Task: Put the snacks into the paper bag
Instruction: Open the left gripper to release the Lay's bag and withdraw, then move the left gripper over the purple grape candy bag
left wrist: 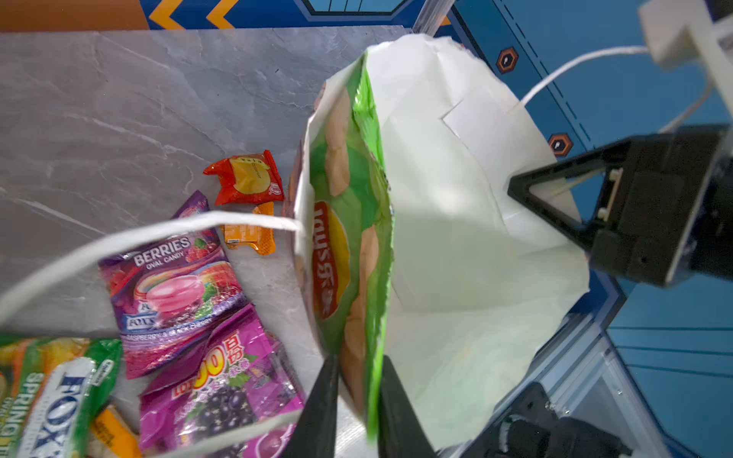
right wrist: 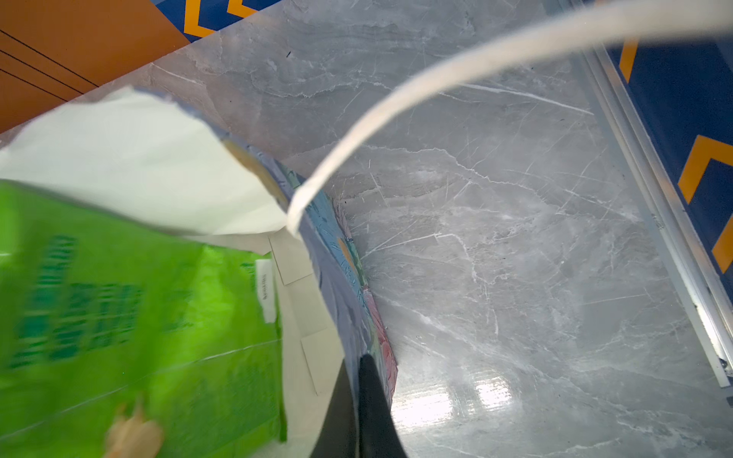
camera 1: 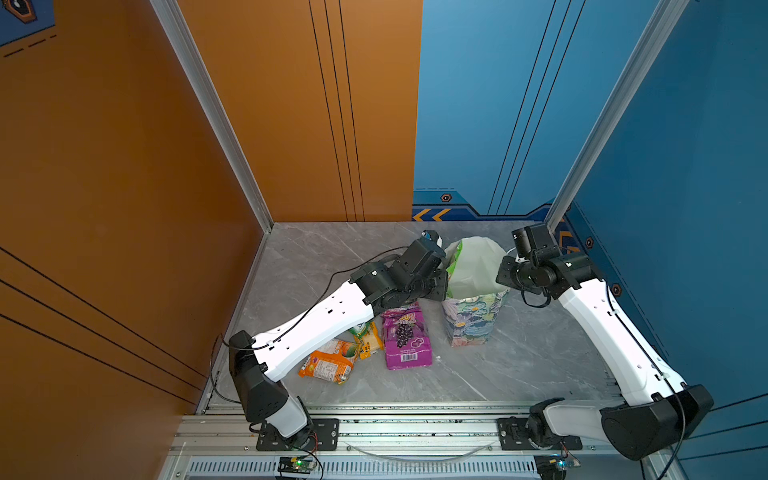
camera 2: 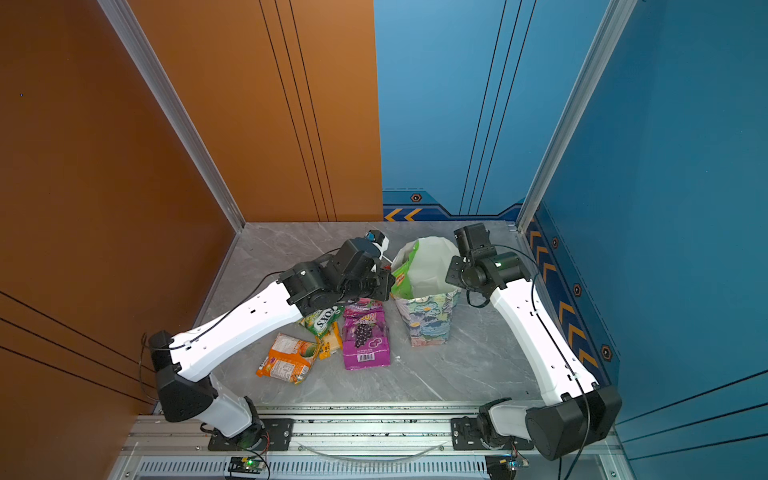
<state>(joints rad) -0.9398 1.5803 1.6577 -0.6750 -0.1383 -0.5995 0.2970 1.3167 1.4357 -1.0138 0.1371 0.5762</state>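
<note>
The paper bag (camera 1: 473, 324) stands upright on the table (camera 1: 519, 365), a little to the 3 o'clock side of the middle in both top views. The green crisps bag (left wrist: 349, 246) is on edge inside it, flat against the 9 o'clock wall. The left gripper (left wrist: 360, 368) has its jaws narrowly apart with the crisps bag's edge between them. Whether they pinch it or merely flank it I cannot tell. The right gripper (right wrist: 355, 363) is closed on the paper bag's 3 o'clock rim, holding the mouth wide.

The step looks like letting the crisps bag go. To do it well, the right gripper should hold that rim so the mouth does not fold, while the left opens fully and lifts straight up. A cord handle (left wrist: 139, 238) loops close by the left gripper. It could snag on a sideways exit and tip the bag.

Waiting on the bag's 9 o'clock side are a grape packet (camera 1: 405, 336), an orange packet (camera 1: 328, 363), a berries packet (left wrist: 174, 277), a red sachet (left wrist: 246, 176) and an orange sachet (left wrist: 250, 234).

The bag's floor is out of sight, so how deep the crisps bag sits is unknown. From above, the left arm (camera 1: 316, 320) covers the berries packet and both sachets. The right wrist view shows the crisps bag large and plainly.
</note>
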